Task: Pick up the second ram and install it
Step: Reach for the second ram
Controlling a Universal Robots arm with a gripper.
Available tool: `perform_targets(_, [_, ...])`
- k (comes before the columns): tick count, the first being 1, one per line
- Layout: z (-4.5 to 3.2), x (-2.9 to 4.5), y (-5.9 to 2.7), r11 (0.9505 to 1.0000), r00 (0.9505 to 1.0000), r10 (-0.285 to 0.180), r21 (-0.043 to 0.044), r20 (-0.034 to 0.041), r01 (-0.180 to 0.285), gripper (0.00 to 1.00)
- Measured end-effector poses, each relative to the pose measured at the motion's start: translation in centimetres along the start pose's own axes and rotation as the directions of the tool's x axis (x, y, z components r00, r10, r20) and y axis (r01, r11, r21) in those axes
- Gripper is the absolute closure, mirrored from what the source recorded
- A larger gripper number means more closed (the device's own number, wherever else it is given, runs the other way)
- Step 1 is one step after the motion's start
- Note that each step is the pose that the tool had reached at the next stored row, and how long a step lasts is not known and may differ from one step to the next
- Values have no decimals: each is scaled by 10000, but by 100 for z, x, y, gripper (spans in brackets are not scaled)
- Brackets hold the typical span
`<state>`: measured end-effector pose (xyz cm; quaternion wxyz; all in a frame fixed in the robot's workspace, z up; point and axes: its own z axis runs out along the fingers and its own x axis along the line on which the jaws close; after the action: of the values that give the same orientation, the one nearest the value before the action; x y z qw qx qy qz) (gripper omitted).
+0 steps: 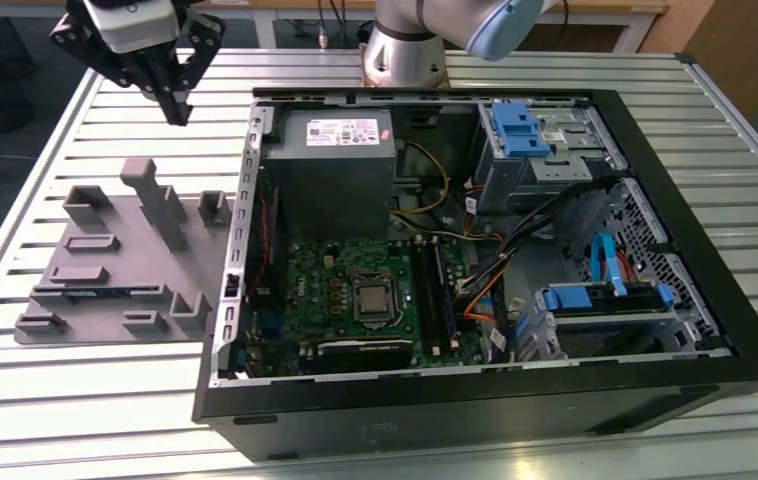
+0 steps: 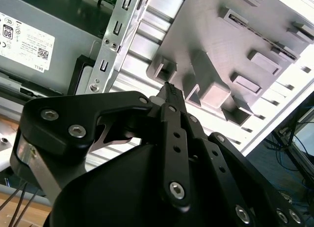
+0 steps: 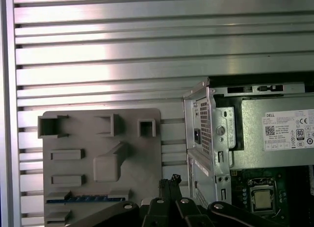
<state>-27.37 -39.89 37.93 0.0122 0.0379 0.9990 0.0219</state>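
The second ram stands on its long edge in a slot of the grey plastic tray, showing as a thin blue-green strip near the tray's front edge. My gripper hangs high above the table, beyond the tray's far end and apart from the ram. Its black fingers meet at a point in both wrist views, shut with nothing between them. The green motherboard sits inside the open computer case, to the exterior view's right of the tray.
The tray carries several upright grey blocks. A grey power supply fills the case's far corner, with blue drive brackets and cables at the exterior view's right. The slatted metal table extends around tray and case.
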Motion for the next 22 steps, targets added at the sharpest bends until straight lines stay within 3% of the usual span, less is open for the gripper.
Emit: perform_targets(22, [3,59,-5,10000,10000,-1,1,-1,1,89])
